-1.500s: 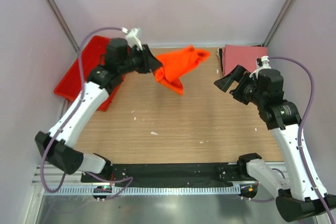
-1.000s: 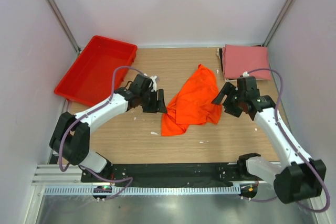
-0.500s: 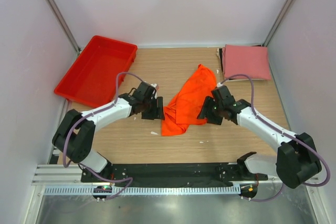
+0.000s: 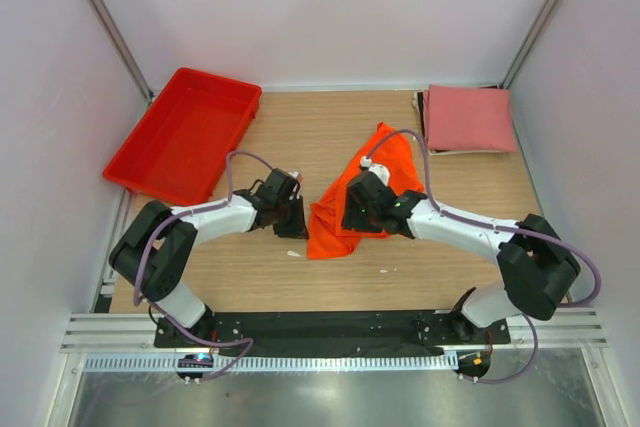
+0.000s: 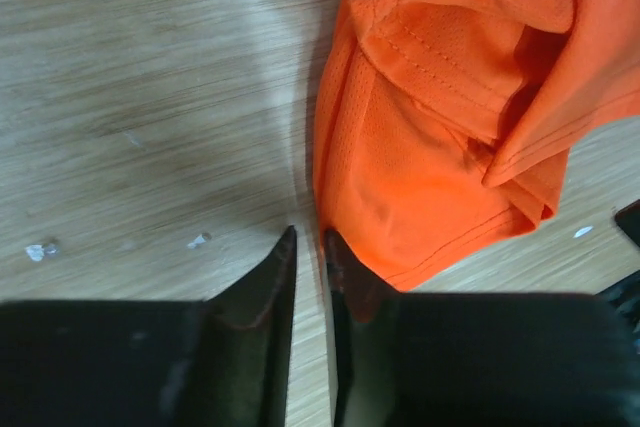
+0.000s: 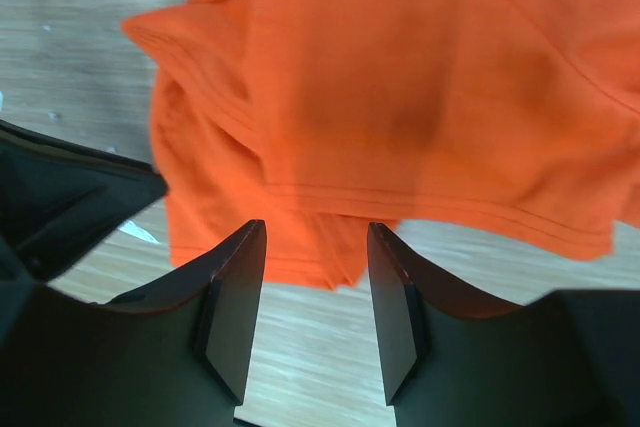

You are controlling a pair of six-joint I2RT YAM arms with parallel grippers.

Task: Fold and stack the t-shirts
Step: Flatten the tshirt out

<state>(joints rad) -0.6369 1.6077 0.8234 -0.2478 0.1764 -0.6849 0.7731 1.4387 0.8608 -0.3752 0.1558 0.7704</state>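
Orange shirt (image 4: 365, 197) lies crumpled off to the right of the red tray (image 4: 150, 162), left gripper (image 5: 308, 237) nearly closed on nothing at its hem, right gripper (image 6: 315, 232) half open above it, so I'd pinch one layer each and spread it flat.

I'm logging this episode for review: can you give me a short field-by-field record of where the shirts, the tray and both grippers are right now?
orange shirt: crumpled, unfolded, mid-table
pink shirt: folded flat, far right corner
red tray: far left, apart from the shirts
left gripper: jaws closed to a sliver, at the orange shirt's edge, no cloth seen between them
right gripper: open, over the orange shirt's hem
stack: already begun, pink shirt on top
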